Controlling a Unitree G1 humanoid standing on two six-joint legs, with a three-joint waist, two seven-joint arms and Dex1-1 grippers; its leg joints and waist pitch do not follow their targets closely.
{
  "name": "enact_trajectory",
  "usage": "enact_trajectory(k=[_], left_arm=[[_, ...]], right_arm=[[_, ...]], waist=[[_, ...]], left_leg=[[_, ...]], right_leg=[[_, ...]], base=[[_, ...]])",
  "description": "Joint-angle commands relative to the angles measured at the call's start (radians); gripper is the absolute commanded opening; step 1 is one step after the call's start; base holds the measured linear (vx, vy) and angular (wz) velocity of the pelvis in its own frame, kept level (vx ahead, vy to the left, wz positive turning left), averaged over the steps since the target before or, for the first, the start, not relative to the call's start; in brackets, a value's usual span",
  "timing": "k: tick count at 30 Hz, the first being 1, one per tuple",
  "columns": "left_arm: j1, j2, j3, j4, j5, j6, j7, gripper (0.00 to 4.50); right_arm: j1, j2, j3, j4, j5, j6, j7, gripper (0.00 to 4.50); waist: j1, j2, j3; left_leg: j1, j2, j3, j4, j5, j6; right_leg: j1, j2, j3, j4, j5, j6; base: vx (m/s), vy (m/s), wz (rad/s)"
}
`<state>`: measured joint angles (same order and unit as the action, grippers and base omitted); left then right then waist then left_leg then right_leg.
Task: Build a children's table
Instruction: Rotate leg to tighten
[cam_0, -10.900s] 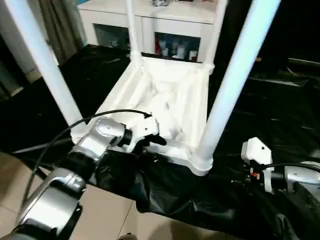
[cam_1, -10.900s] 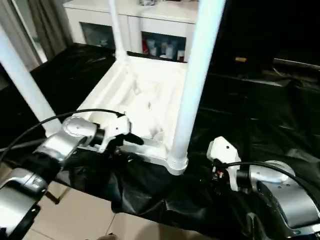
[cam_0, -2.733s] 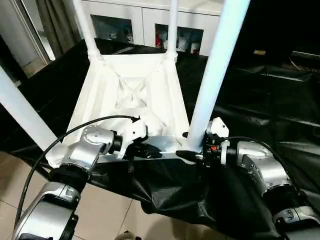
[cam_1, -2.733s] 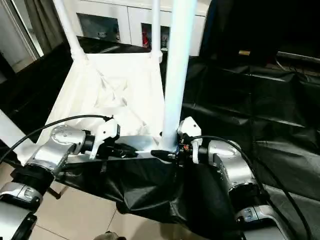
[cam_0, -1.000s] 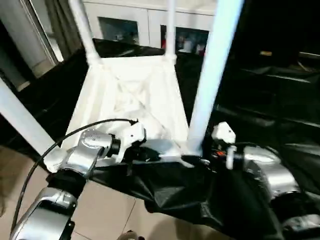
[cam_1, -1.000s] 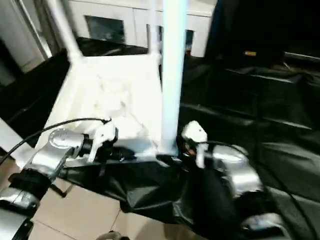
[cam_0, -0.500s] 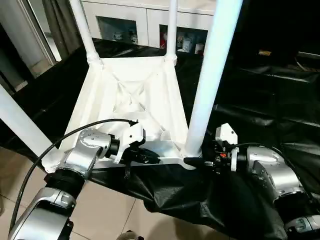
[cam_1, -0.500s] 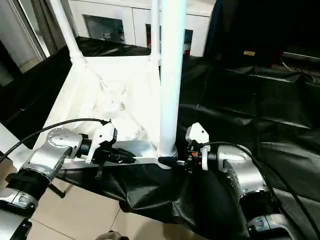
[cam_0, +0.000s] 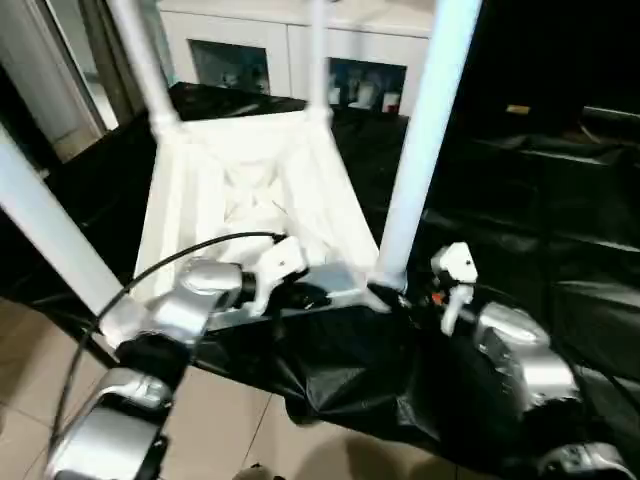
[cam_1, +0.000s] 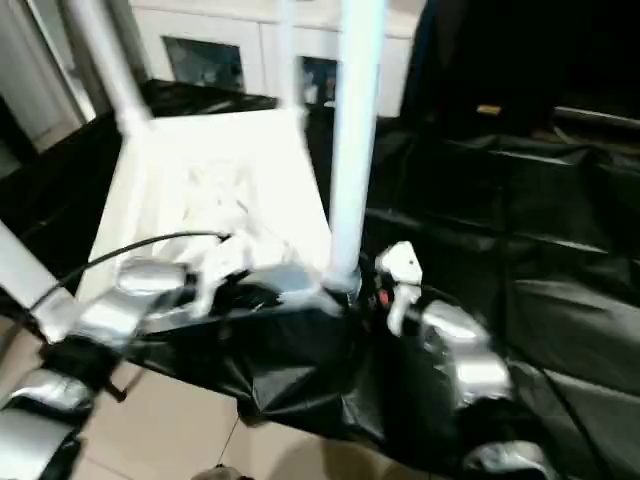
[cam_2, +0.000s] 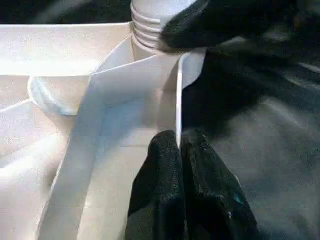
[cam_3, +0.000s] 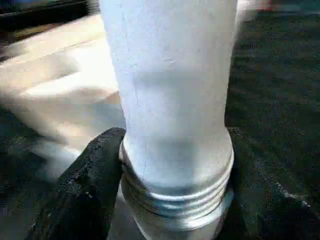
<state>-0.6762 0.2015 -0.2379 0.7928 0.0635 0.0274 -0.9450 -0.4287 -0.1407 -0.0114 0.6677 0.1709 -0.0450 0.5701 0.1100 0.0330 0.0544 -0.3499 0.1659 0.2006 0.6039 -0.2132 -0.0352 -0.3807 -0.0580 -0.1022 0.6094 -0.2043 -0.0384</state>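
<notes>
The children's table (cam_0: 250, 200) is lying upside down on a surface draped in black plastic sheeting (cam_0: 520, 210), its legs pointing up. The left gripper (cam_2: 179, 150) is pinching the thin rim of the upturned top – one finger inside the rim, one outside. Just beyond it, at the near corner, the right gripper (cam_3: 172, 165) is clasping the ribbed base of a leg (cam_3: 170, 90), a black finger pressing on either side. A white cabinet (cam_0: 300, 50) is standing well beyond both grippers.
</notes>
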Motion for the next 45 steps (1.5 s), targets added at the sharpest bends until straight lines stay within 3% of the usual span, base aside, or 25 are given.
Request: enact_trajectory(k=[1, 6, 9, 13, 17, 20, 21, 22, 24, 26, 27, 30, 32, 36, 40, 45], left_arm=[[-0.031, -0.058, 0.004, 0.019, 0.005, 0.017, 0.104, 0.0], [-0.052, -0.109, 0.007, 0.041, 0.009, 0.006, 0.158, 0.0], [-0.044, -0.094, 0.002, 0.038, 0.005, -0.018, 0.109, 0.0], [-0.023, -0.057, -0.006, 0.019, -0.008, -0.05, 0.025, 0.0], [0.019, 0.024, -0.034, -0.033, -0.03, -0.063, -0.147, 0.0], [0.036, 0.062, -0.04, -0.058, -0.046, -0.07, -0.233, 0.0], [0.039, 0.068, -0.038, -0.062, -0.053, -0.069, -0.252, 0.0], [0.039, 0.068, -0.038, -0.062, -0.053, -0.069, -0.252, 0.0], [0.05, 0.106, -0.044, -0.088, -0.071, -0.05, -0.345, 0.0], [0.056, 0.131, -0.053, -0.106, -0.072, -0.044, -0.391, 0.0], [0.059, 0.142, -0.055, -0.115, -0.076, -0.044, -0.407, 0.0], [0.064, 0.155, -0.055, -0.13, -0.082, -0.042, -0.429, 0.0], [0.066, 0.157, -0.054, -0.133, -0.082, -0.043, -0.433, 0.0], [0.072, 0.165, -0.054, -0.143, -0.085, -0.041, -0.443, 0.0], [0.076, 0.168, -0.054, -0.152, -0.085, -0.036, -0.441, 0.0], [0.068, 0.158, -0.043, -0.134, -0.077, -0.04, -0.391, 0.0]], right_arm=[[-0.001, 0.049, 0.012, 0.091, -0.03, 0.035, -0.125, 2.8], [-0.02, 0.106, 0.06, 0.09, -0.07, -0.011, -0.105, 2.8], [-0.014, 0.094, 0.068, 0.065, -0.052, -0.049, -0.018, 3.52], [-0.009, 0.045, 0.086, 0.03, -0.04, -0.058, 0.081, 3.85], [0.011, -0.064, 0.101, -0.077, 0.009, -0.018, 0.29, 3.85], [0.024, -0.118, 0.115, -0.135, 0.038, 0.019, 0.398, 3.85], [0.027, -0.13, 0.119, -0.146, 0.041, 0.025, 0.424, 3.85], [0.027, -0.13, 0.119, -0.146, 0.041, 0.025, 0.424, 3.85], [0.04, -0.179, 0.138, -0.18, 0.053, 0.041, 0.528, 3.85], [0.042, -0.205, 0.146, -0.187, 0.059, 0.052, 0.578, 3.85], [0.042, -0.218, 0.151, -0.188, 0.058, 0.059, 0.599, 3.85], [0.04, -0.229, 0.156, -0.191, 0.054, 0.066, 0.619, 3.85], [0.037, -0.227, 0.154, -0.191, 0.055, 0.067, 0.619, 3.85], [0.032, -0.216, 0.156, -0.195, 0.061, 0.071, 0.625, 3.4], [0.031, -0.206, 0.165, -0.192, 0.067, 0.076, 0.636, 3.14], [0.046, -0.189, 0.162, -0.179, 0.064, 0.071, 0.615, 2.81]], waist=[[-0.007, -0.009, -0.038], [-0.004, -0.009, -0.046], [-0.002, -0.011, -0.048], [0.003, -0.011, -0.052], [0.004, -0.015, -0.053], [0.007, -0.014, -0.059], [0.008, -0.015, -0.061], [0.008, -0.015, -0.061], [0.013, -0.022, -0.071], [0.017, -0.02, -0.07], [0.021, -0.019, -0.067], [0.029, -0.018, -0.063], [0.035, -0.016, -0.063], [0.037, -0.019, -0.066], [0.038, -0.019, -0.069], [0.039, -0.017, -0.069]], left_leg=[[0.016, 0.078, -0.054, -0.087, -0.257, 0.012], [0.008, 0.083, -0.05, -0.087, -0.191, 0.039], [0.004, 0.083, -0.048, -0.085, -0.169, 0.061], [-0.002, 0.083, -0.046, -0.081, -0.128, 0.089], [-0.009, 0.088, -0.045, -0.08, -0.099, 0.117], [-0.009, 0.091, -0.043, -0.075, -0.065, 0.138], [-0.007, 0.091, -0.041, -0.071, -0.044, 0.152], [-0.007, 0.091, -0.041, -0.071, -0.044, 0.152], [-0.017, 0.085, -0.041, -0.058, 0.035, 0.19], [-0.021, 0.084, -0.04, -0.053, 0.045, 0.208], [-0.02, 0.087, -0.04, -0.054, 0.02, 0.212], [-0.016, 0.091, -0.04, -0.059, -0.022, 0.179], [-0.012, 0.094, -0.04, -0.061, -0.032, 0.158], [-0.013, 0.093, -0.041, -0.061, -0.027, 0.14], [-0.016, 0.091, -0.041, -0.057, -0.002, 0.149], [-0.015, 0.09, -0.041, -0.057, -0.016, 0.143]], right_leg=[[0.03, -0.133, 0.068, -0.126, -0.532, -0.102], [0.033, -0.131, 0.078, -0.112, -0.372, -0.131], [0.037, -0.132, 0.079, -0.103, -0.312, -0.155], [0.042, -0.13, 0.078, -0.096, -0.262, -0.159], [0.045, -0.126, 0.074, -0.083, -0.197, -0.173], [0.043, -0.124, 0.074, -0.071, -0.117, -0.191], [0.039, -0.123, 0.074, -0.063, -0.052, -0.212], [0.039, -0.123, 0.074, -0.063, -0.052, -0.212], [0.042, -0.123, 0.072, -0.043, 0.071, -0.226], [0.037, -0.123, 0.071, -0.038, 0.096, -0.226], [0.034, -0.124, 0.069, -0.044, 0.052, -0.221], [0.032, -0.123, 0.069, -0.057, -0.063, -0.206], [0.029, -0.124, 0.071, -0.058, -0.086, -0.204], [0.032, -0.125, 0.072, -0.054, -0.067, -0.209], [0.034, -0.125, 0.071, -0.046, -0.006, -0.216], [0.034, -0.125, 0.071, -0.049, -0.025, -0.216]], base=[[0.0, 0.0, 0.0], [0.0, 0.0, 0.0], [0.0, 0.0, 0.0], [0.0, 0.0, 0.0], [0.0, 0.0, 0.0], [0.0, 0.0, 0.0], [0.0, 0.0, 0.0], [0.0, 0.0, 0.0], [0.0, 0.0, 0.0], [0.0, 0.0, 0.0], [0.0, 0.0, 0.0], [0.0, 0.0, 0.0], [0.0, 0.0, 0.0], [0.0, 0.0, 0.0], [0.0, 0.0, 0.0], [0.0, 0.0, 0.0]])
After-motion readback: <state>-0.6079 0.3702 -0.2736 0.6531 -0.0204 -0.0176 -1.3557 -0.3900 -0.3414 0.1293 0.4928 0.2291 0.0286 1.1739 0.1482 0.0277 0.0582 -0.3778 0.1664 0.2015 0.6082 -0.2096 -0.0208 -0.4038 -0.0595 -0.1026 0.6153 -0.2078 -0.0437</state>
